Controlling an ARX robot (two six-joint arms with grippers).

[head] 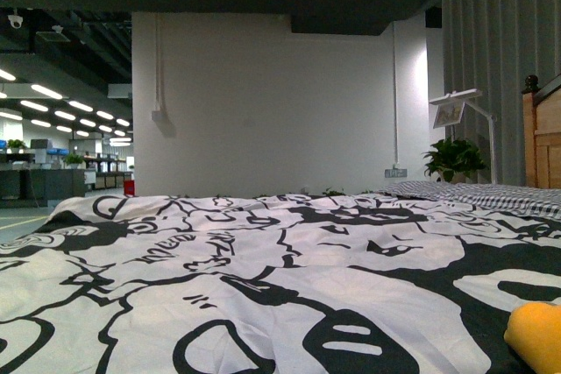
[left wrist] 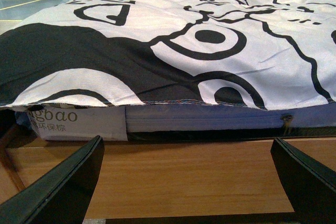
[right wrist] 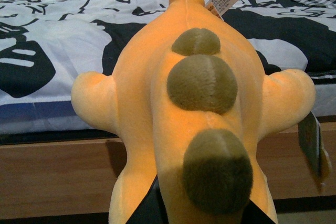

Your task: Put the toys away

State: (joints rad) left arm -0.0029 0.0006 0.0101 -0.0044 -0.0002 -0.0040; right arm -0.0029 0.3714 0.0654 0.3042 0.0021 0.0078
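Observation:
The toy, an orange-yellow plush animal [right wrist: 194, 98], fills the right wrist view, with olive-brown bumps down its back, stubby limbs out to both sides and a paper tag near its far end. My right gripper [right wrist: 197, 214] is shut on its near end, with the black fingers [right wrist: 147, 211] showing under the plush. It hangs in front of the bed's wooden side rail [right wrist: 52, 177]. A corner of the plush animal [head: 536, 337] shows at the bottom right of the front view. My left gripper [left wrist: 189, 182] is open with nothing in it, facing the wooden bed rail [left wrist: 189, 171].
A bed with a black-and-white patterned duvet [head: 263, 278] fills the foreground. A striped pillow [head: 491, 194] and wooden headboard [head: 543, 133] lie at the right. A white label [left wrist: 79, 124] hangs at the mattress edge. A potted plant [head: 454, 159] and lamp [head: 460, 107] stand behind.

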